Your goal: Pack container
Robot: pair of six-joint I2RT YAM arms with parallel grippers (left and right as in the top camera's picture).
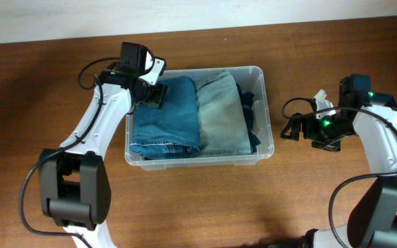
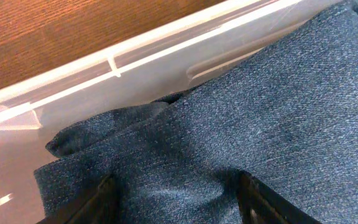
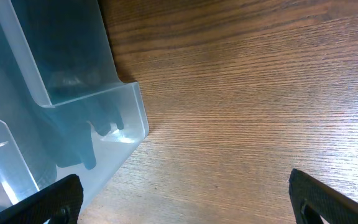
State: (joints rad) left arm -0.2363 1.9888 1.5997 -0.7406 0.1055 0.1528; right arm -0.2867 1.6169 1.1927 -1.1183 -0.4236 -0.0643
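Container on table holds folded blue jeans and paler jeans. Left gripper part open astride the blue pair; right gripper wide apart, empty, just beside container.

One clear plastic container stands on the one wooden table. In it lie two folded pairs of jeans: one dark blue pair on the side toward the table's left edge, and one pale faded pair beside it. A strip of darker cloth at the container's right wall may be a third garment; I cannot tell. There are two robot arms, the left arm and the right arm. There are two grippers, the left gripper and the right gripper.
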